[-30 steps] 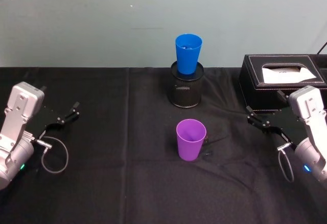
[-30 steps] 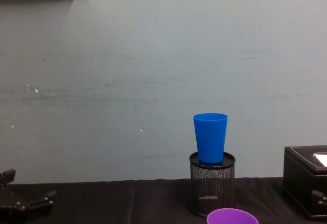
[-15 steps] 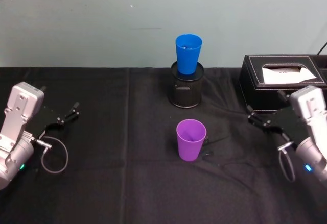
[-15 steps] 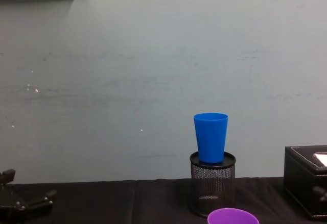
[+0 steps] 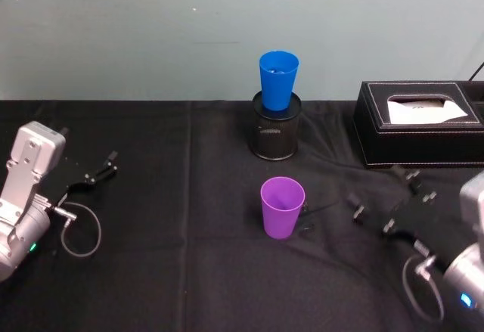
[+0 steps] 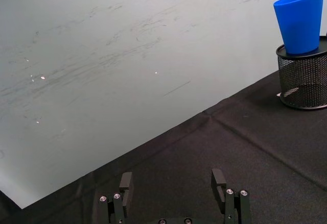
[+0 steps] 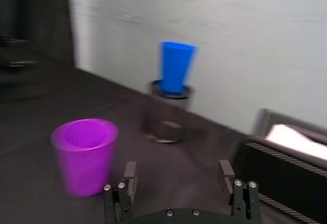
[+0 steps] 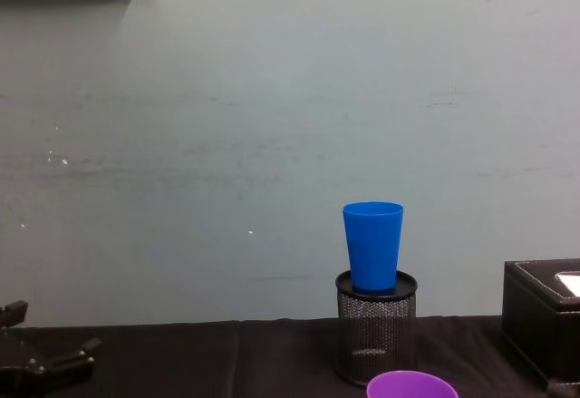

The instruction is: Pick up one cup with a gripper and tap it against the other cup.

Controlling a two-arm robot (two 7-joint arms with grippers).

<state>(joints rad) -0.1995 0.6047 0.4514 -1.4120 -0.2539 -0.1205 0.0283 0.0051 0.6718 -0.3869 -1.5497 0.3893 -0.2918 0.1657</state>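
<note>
Early: purple cup (image 5: 283,207) ungrasped on bench (image 5: 189,271), right gripper (image 7: 177,174) near it, jaws spread; left gripper (image 6: 172,180) parked, spread; grasp and tap on blue cup (image 5: 278,80) remain.

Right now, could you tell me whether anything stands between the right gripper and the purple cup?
Nothing visible does. The open right gripper sits to the purple cup's right, with just black tablecloth between them; the tissue box stands farther back.
</note>
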